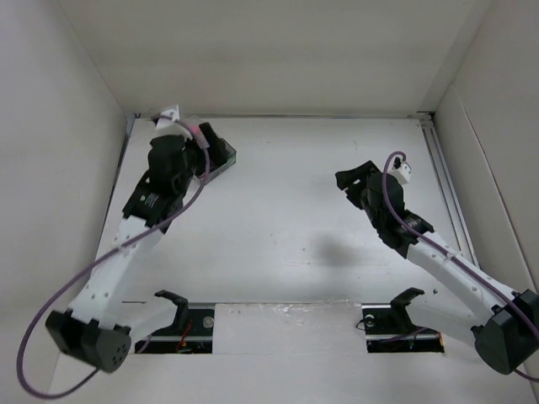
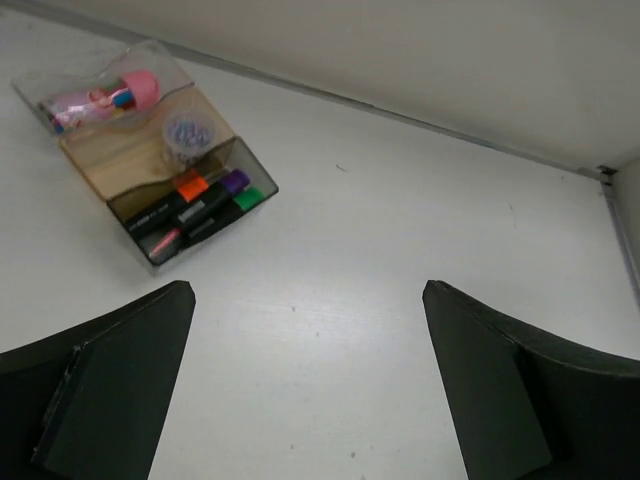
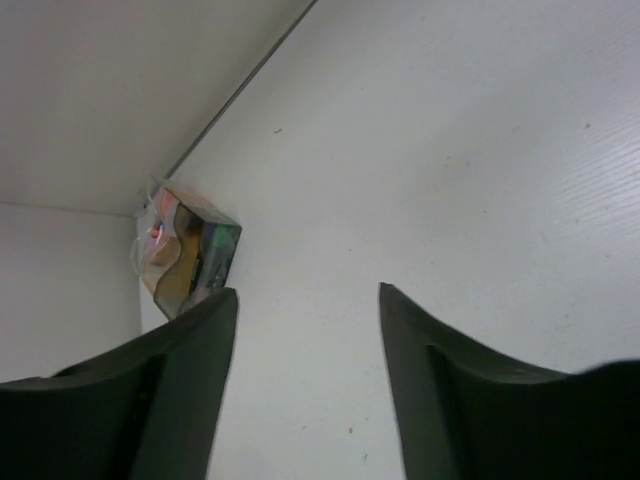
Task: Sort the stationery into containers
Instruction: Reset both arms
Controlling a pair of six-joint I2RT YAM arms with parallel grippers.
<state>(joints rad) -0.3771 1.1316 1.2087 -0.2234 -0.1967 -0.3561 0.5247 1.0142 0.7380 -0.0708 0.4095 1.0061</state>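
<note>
Stationery lies in the clear divided box (image 2: 110, 165): highlighters (image 2: 200, 200) in one end compartment, the pink-topped bottle (image 2: 105, 97) in the opposite end. The left gripper (image 2: 308, 295) and right gripper (image 3: 307, 292) both stand open and empty. The box sits near the back-left corner, so a careless left-arm swing could shove it into the side wall (image 1: 76, 126). The table (image 1: 295, 236) has open room toward its centre.

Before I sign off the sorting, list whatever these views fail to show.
- Top view: the left arm covers most of the box; its contents are hidden.
- Left wrist view: the bluish bits in the middle compartment are too blurred to identify.
- Right wrist view: the box is tiny; its contents blur together.
</note>
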